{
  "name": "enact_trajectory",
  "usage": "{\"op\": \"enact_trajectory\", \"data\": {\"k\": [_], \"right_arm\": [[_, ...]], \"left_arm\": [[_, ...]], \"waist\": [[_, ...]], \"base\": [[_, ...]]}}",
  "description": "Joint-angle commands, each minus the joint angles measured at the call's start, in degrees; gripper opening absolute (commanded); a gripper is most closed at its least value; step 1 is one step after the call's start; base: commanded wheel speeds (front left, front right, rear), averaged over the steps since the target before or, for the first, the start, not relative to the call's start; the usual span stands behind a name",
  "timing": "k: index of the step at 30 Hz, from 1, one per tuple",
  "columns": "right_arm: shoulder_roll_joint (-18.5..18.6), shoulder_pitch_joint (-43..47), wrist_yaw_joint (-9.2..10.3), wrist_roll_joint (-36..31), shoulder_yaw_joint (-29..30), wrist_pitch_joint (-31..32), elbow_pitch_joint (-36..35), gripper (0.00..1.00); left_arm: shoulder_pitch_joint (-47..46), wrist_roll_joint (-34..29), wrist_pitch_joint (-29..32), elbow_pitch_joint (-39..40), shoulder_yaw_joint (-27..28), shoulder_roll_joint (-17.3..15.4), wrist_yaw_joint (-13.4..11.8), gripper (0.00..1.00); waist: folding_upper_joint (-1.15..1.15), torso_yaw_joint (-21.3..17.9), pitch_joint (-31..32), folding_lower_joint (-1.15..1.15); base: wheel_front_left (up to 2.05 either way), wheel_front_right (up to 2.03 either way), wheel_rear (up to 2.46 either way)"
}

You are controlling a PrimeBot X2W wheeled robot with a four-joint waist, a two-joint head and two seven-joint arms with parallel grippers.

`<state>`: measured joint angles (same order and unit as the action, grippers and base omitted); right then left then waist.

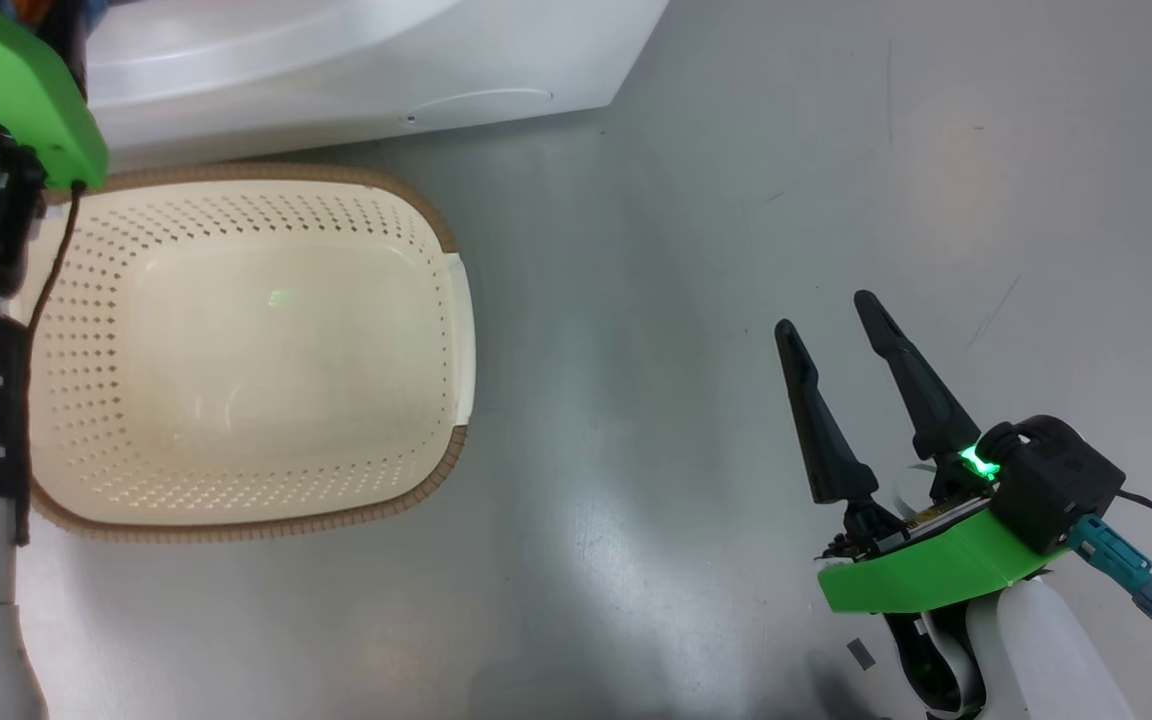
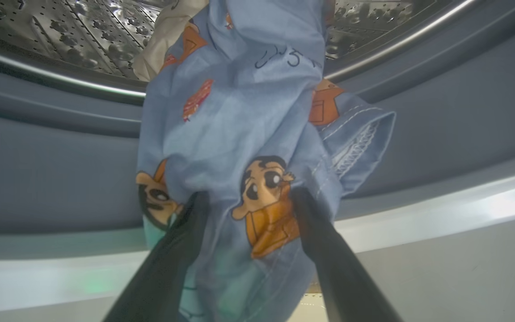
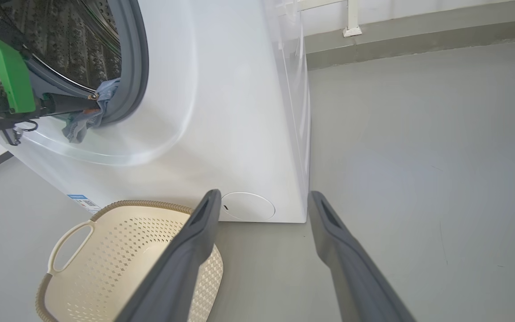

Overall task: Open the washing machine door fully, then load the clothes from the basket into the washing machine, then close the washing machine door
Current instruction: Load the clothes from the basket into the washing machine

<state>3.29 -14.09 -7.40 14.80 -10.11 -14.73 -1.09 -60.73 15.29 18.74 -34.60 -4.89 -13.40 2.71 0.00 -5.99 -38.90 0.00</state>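
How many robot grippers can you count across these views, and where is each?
2. The left gripper is at the opening of the washing machine, open, with the clothes between its fingers. The right gripper is open above the floor, right of the basket.

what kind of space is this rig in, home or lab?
Likely a laundry corner in a lab or utility room, not clearly a home: a white front-loading washing machine, a cream laundry basket on the floor in front of it, and a bare grey floor.
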Motion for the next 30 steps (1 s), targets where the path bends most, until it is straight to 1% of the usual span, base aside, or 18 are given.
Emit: {"op": "enact_trajectory", "data": {"k": [1, 2, 3, 5, 6, 9, 12, 21, 30], "right_arm": [[-0.41, 1.83, -0.09, 0.73, -1.26, -0.27, -0.98, 1.0], [-0.41, 1.82, -0.09, 0.72, -1.24, -0.27, -0.95, 1.0], [-0.41, 1.82, -0.09, 0.77, -1.24, -0.27, -0.86, 1.0], [-0.41, 1.84, -0.09, 0.83, -1.25, -0.27, -0.79, 1.0], [-0.41, 1.84, -0.09, 0.87, -1.26, -0.27, -0.77, 1.0], [-0.41, 1.9, -0.09, 0.94, -1.26, -0.27, -0.77, 1.0], [-0.41, 2.0, -0.09, 0.99, -1.26, -0.27, -0.8, 1.0], [-0.41, 2.29, -0.09, 1.29, -1.36, -0.27, -1.0, 1.0], [-0.41, 2.96, -0.09, 2.05, -2.03, -0.27, -0.89, 1.0]], "left_arm": [[-0.37, -0.45, 0.93, 0.12, 0.73, -2.53, -0.46, 1.0], [-0.6, -0.59, 0.96, -0.27, 0.55, -2.63, -0.51, 0.92], [-0.99, -0.57, 1.39, -1.19, 0.32, -2.69, -0.56, 0.4], [-1.3, -0.66, 1.16, -1.78, 0.08, -2.79, -0.59, 0.15], [-1.41, -0.71, 1.09, -2.09, -0.04, -2.85, -0.61, 0.0], [-1.74, -0.67, 0.79, -2.96, -0.32, -2.86, -0.63, 0.0], [-2.47, -0.85, -0.78, -3.18, -0.67, -2.83, -0.61, 0.0], [-6.8, -2.2, -11.78, -3.08, -1.74, -2.63, -0.53, 0.0], [-12.03, -3.58, -18.02, -6.14, -3.14, -3.21, -0.37, 0.0]], "waist": [[0.0, -0.08, -0.03, 0.0], [0.0, -0.12, -0.04, 0.0], [0.0, -0.19, -0.03, 0.0], [0.0, -0.22, 0.05, 0.0], [0.0, -0.25, 0.07, 0.0], [0.0, -0.24, 0.26, 0.0], [0.0, -0.19, 0.41, 0.0], [0.0, -0.41, 0.58, 0.0], [0.0, -1.71, 0.7, 0.0]], "base": [[0.0, 0.0, 0.0], [0.0, 0.0, 0.0], [0.0, 0.0, 0.0], [0.0, 0.0, 0.0], [0.0, 0.0, 0.0], [0.0, 0.0, 0.0], [0.0, 0.0, 0.0], [0.0, 0.0, 0.0], [0.0, 0.0, 0.0]]}}
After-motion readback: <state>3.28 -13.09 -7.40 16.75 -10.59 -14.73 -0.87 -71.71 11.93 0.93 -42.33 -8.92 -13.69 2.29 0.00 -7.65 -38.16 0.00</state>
